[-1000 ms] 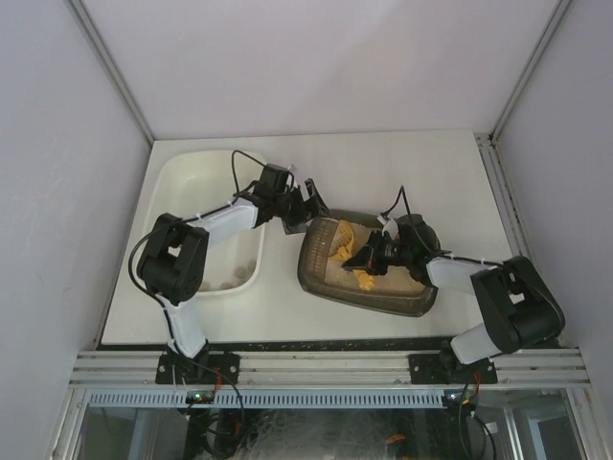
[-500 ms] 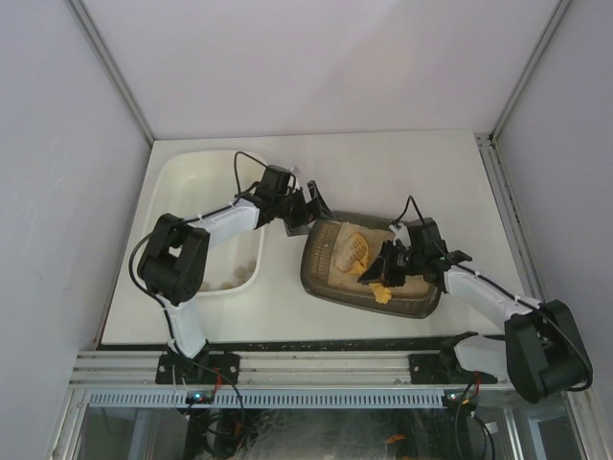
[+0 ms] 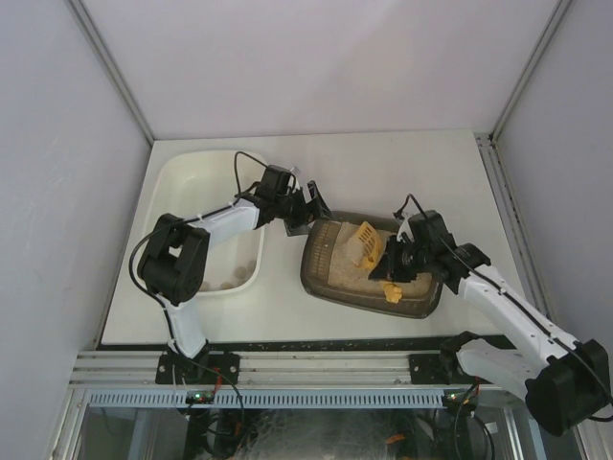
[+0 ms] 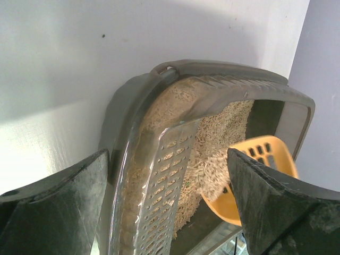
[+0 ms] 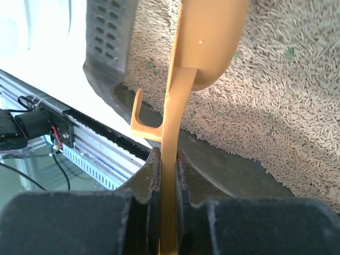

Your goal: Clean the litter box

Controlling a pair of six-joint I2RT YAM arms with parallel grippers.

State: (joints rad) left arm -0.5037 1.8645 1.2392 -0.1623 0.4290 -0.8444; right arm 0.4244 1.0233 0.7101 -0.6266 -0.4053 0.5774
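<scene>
The dark grey-brown litter box [image 3: 330,287] with pale pellet litter [image 3: 335,254] lies at the table's middle. My right gripper [image 3: 397,266] is shut on the handle of a yellow slotted scoop [image 3: 368,242], which it holds tilted over the litter. In the right wrist view the handle [image 5: 171,122] runs up between my fingertips [image 5: 150,175] to the scoop head [image 5: 212,37]. My left gripper [image 3: 306,213] is open at the box's far left corner. In the left wrist view its jaws straddle the rim [image 4: 212,74], and litter spills from the scoop [image 4: 265,159].
A larger white tub [image 3: 182,172] stands left of the litter box, with a few brownish clumps [image 3: 228,282] at its near end. White enclosure walls close in on both sides and the back. The aluminium rail [image 3: 326,369] runs along the near edge.
My right arm has stretched out to the right and drawn the scoop back, raising its head out of the litter and tilting it. The left gripper has stayed at the box corner.
</scene>
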